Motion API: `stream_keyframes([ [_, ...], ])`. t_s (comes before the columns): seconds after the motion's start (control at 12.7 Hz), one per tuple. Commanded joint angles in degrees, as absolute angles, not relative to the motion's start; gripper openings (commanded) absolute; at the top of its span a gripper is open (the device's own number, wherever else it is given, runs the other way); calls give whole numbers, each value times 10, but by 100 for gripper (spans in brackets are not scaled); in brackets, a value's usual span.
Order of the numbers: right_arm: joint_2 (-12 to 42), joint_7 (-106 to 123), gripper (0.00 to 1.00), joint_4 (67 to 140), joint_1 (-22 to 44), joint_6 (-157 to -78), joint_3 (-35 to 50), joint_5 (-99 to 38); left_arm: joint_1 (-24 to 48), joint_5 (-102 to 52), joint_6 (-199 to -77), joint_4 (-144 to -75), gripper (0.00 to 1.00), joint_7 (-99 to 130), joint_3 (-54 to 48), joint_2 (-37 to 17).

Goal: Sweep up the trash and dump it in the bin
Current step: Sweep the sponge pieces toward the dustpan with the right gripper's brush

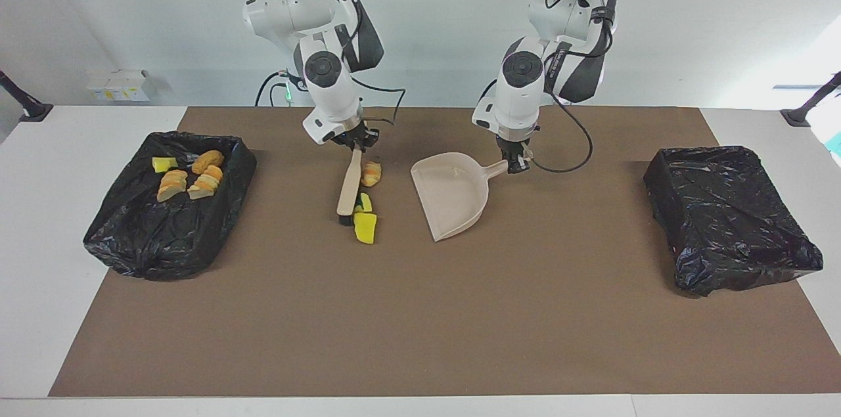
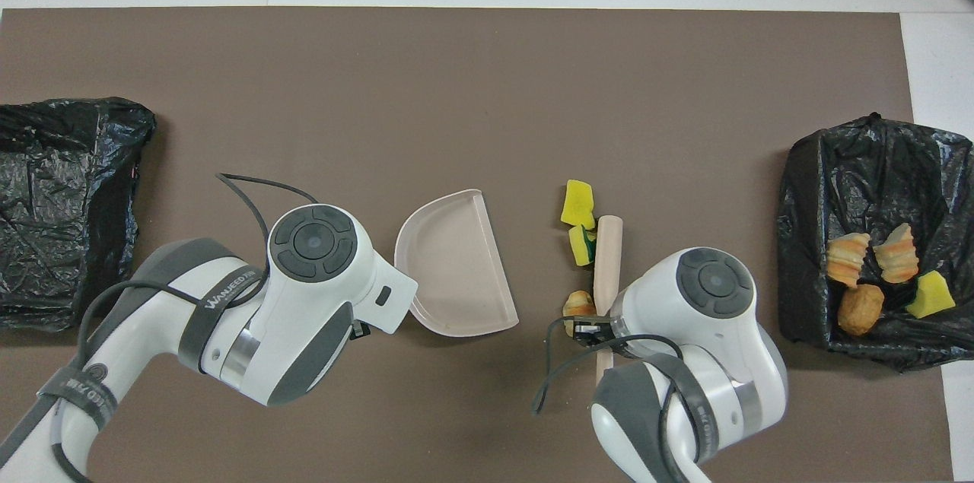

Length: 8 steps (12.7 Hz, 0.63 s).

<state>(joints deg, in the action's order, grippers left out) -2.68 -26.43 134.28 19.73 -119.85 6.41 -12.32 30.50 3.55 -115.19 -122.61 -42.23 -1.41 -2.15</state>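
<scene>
Black plastic lines the bin (image 1: 167, 207) at the right arm's end of the table, and four pieces of the trash lie in it: a yellow chunk (image 1: 163, 164) and three orange-tan bread-like pieces (image 1: 197, 179). The overhead view shows them spread across the half nearest the robots, which the facing view also makes plain. Next along in the facing view, the right gripper (image 1: 355, 146) is clamped on the handle end of the brush (image 1: 348, 188), whose black bristles rest on the brown mat (image 1: 420, 312). Three loose scraps sit against the brush on the side toward the dustpan: a bread-like piece (image 1: 371, 174) nearest the robots, a green-and-yellow sponge (image 1: 363, 202), and a yellow chunk (image 1: 365, 228) farthest out. From above, the right arm's wrist covers the grip and part of the bread-like piece; only the facing view shows the fingers closed on the handle. The beige dustpan (image 1: 453, 197) lies just beside the scraps, its open mouth toward them, with the left gripper (image 1: 517, 164) closed on its handle; overhead, the left arm hides that grip entirely. A second black-lined bin (image 1: 729, 217) stands at the left arm's end.
</scene>
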Motion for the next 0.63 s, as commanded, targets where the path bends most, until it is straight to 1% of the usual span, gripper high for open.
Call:
stream_keyframes([
  [0.0,41,-300,0,1271,234,-1201,65,-149,315,46,-1168,-1248,0,-409,-8,-4],
  [0.16,75,-313,0,1228,266,-1203,65,-175,315,46,-1170,-1248,0,-407,-8,-4],
  [0.32,79,-305,0,1211,292,-1203,67,-186,315,45,-1173,-1248,0,-406,-8,-4],
  [0.55,72,-233,0,1200,299,-1199,70,-305,315,45,-1173,-1248,0,-398,-8,-4],
])
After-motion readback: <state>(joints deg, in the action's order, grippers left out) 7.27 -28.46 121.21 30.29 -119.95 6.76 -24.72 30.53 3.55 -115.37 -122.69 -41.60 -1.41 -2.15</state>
